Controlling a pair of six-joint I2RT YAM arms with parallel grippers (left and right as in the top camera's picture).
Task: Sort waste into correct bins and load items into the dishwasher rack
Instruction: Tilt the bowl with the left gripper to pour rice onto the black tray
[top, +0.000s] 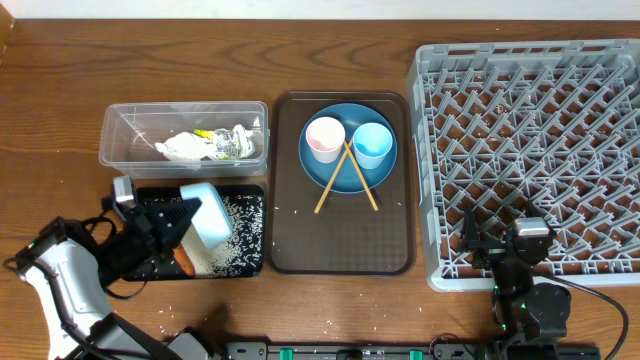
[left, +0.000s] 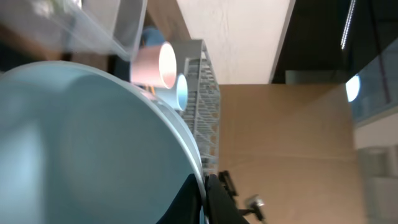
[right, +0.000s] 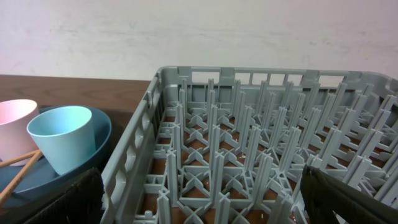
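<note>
My left gripper (top: 188, 212) is shut on the rim of the pale-blue bowl (top: 208, 218), holding it tilted over the black tray (top: 255, 192). Rice grains (top: 240, 238) and an orange carrot (top: 186, 264) lie in that tray. In the left wrist view the bowl (left: 81, 143) fills the left side, its rim pinched between my fingers (left: 186, 202). The clear tub (top: 120, 135) holds crumpled paper (top: 185, 148) and a foil wrapper (top: 235, 140). The pink cup (top: 325, 137), light-blue cup (top: 372, 143) and chopsticks (top: 330, 188) rest on the dark-blue plate (top: 330, 175). My right gripper (right: 208, 199) hangs open over the rack (top: 530, 140).
The plate sits on a brown serving tray (top: 340, 245) between the bins and the rack. A few rice grains lie loose on the serving tray near its left edge. The rack's near wall (right: 134, 162) stands just under my right gripper.
</note>
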